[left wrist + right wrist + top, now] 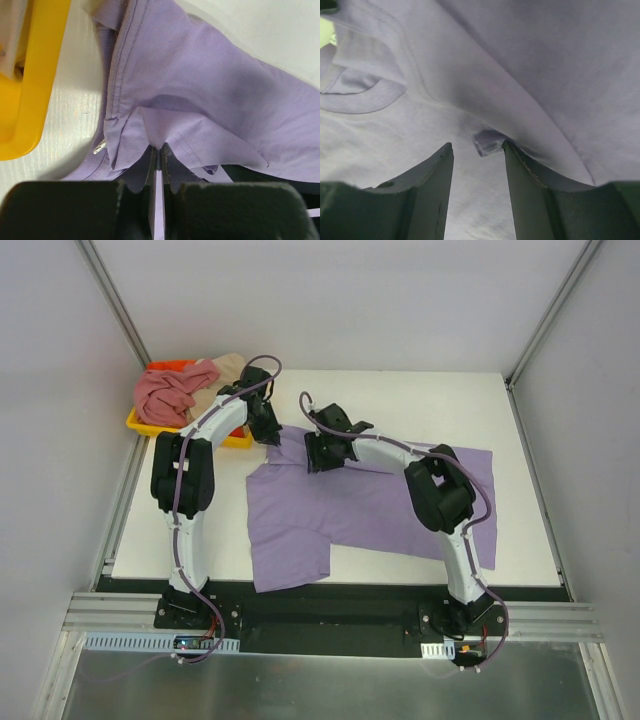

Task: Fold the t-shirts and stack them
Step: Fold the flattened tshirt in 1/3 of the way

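Note:
The lavender t-shirt [350, 515] lies spread on the white table, partly folded, a sleeve hanging toward the near edge. My left gripper [268, 430] is at the shirt's far left corner, shut on a pinch of its fabric [160, 135] near the hem. My right gripper [318, 462] rests on the shirt near the collar [360, 102]; its jaws stand open over the cloth [477, 150], a small fold tab between them. The dusty pink t-shirt [172, 395] and the beige t-shirt [222, 375] lie crumpled in the yellow tray.
The yellow tray [140, 423] stands at the table's far left, close beside my left gripper; its rim shows in the left wrist view [30, 90]. Grey walls enclose the table on three sides.

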Robot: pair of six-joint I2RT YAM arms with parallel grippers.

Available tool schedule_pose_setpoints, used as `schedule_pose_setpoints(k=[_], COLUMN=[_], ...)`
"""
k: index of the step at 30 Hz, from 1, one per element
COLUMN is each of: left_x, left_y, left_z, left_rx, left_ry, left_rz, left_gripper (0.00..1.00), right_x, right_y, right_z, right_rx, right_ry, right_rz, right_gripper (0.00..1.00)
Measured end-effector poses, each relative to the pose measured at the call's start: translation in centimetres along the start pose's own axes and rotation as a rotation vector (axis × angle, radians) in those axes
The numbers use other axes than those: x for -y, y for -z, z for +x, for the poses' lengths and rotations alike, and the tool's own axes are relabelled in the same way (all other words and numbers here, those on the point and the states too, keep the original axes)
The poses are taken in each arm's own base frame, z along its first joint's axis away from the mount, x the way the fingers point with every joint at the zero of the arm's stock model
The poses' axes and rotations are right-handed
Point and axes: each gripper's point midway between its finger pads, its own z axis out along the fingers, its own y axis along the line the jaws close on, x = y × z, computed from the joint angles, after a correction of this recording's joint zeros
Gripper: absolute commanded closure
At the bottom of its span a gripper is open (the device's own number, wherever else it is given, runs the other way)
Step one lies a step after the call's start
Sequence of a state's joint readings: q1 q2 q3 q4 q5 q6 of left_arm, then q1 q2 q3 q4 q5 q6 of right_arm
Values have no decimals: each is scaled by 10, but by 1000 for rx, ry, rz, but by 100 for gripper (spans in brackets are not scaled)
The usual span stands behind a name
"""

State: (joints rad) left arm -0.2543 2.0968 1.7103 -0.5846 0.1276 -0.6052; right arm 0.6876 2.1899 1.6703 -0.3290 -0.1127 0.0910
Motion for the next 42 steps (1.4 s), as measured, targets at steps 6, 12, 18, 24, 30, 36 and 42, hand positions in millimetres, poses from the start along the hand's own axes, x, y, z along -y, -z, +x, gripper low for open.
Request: schedule_pose_setpoints(k=[6, 12, 18, 24, 30, 36, 42], left_x=[0, 0, -1, -13, -25, -32, -47], left_y=[0, 0, 0, 7, 35, 53, 63], left_z=[0, 0, 0, 18, 48, 102, 142], left_rx=[0, 0, 0, -24, -39, -87, -129], left_ry=[0, -1, -8, -5, 12, -8, 6], left_rz=[-1, -1, -1, -19, -20, -27, -47], left_gripper=[100, 100, 100, 100, 100, 100, 100], right_x=[10, 16, 15, 10, 6, 9, 15], right_y=[-5, -8, -3, 37, 88, 100, 100], right_z=[-2, -5, -7, -13, -3, 31, 63], right_rx=[-2, 11, 24, 59, 79, 4, -66], right_ry=[2, 30, 46, 64, 109, 137, 132], right_rz=[66, 147, 184, 172, 137, 101, 84], right_gripper=[68, 99, 99, 99, 99, 97, 93])
